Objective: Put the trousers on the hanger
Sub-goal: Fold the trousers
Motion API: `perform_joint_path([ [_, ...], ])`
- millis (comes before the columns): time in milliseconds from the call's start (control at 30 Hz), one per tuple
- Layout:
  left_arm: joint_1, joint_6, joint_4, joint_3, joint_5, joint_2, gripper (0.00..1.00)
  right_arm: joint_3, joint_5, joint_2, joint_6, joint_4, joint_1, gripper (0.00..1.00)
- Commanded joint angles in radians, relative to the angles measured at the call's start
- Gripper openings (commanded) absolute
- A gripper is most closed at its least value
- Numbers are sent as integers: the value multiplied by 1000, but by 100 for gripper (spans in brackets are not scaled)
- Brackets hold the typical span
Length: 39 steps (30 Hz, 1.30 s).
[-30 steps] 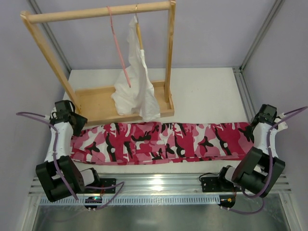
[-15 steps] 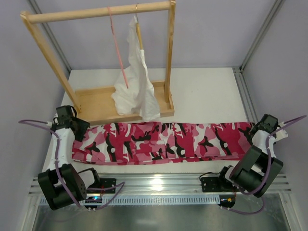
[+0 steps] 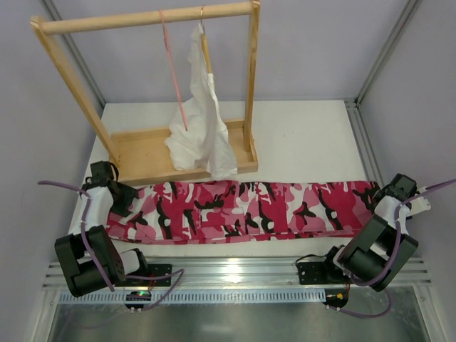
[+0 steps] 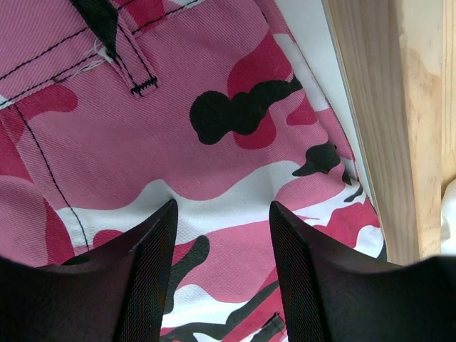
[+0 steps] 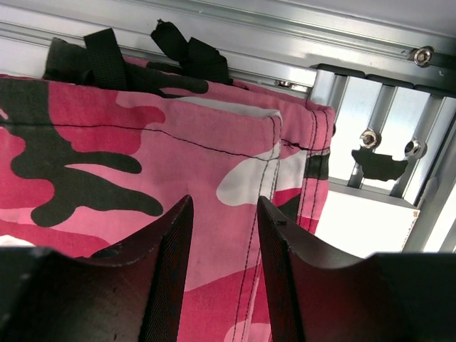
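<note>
Two grippers sit at opposite ends of the trousers (image 3: 242, 211), which lie flat in a long band running from one hand across to the other. The left gripper (image 3: 114, 198) hangs just over its end, fingers (image 4: 153, 271) apart, with camouflage cloth showing in the gap below them and nothing pinched. The rack's wooden base (image 4: 377, 107) lies just beside it. The right gripper (image 3: 390, 194) hovers over the other end, its fingers (image 5: 167, 271) likewise apart and empty, the stitched hem and black straps just ahead of its tips. The hanger (image 3: 174, 75), a thin pink wire, hangs from the rail (image 3: 142, 19) beyond and above both hands, nearer the left one, beside the white garment (image 3: 199, 121). Since the long axis of the trousers spans hand to hand, each arm is placed to take its own end. The lift towards the hanger probably calls for both to close first.
</note>
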State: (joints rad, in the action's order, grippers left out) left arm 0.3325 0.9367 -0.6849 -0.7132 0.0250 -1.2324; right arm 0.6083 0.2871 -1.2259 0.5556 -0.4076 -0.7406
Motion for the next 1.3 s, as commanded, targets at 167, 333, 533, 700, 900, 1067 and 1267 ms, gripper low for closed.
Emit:
perform_joint_path([
  [167,2,-7,50,43,24,1,55,-32,50,11,21,24,-19,44],
  [333,2,-6,42,46,47,-7,55,-18,63,-26,40,7,-29,44],
  [533,2,13,50,55,29,-1,55,7,75,-86,52,10,-32,42],
  [700,2,14,50,55,52,-12,55,5,86,-90,72,16,-32,33],
  [900,2,17,54,57,36,-61,54,-4,98,-70,64,23,-34,8],
  [1067,3,19,65,77,58,-55,54,5,119,-73,70,-9,-33,4],
  [1267,3,8,67,81,108,-87,54,74,221,-81,96,-132,-34,4],
])
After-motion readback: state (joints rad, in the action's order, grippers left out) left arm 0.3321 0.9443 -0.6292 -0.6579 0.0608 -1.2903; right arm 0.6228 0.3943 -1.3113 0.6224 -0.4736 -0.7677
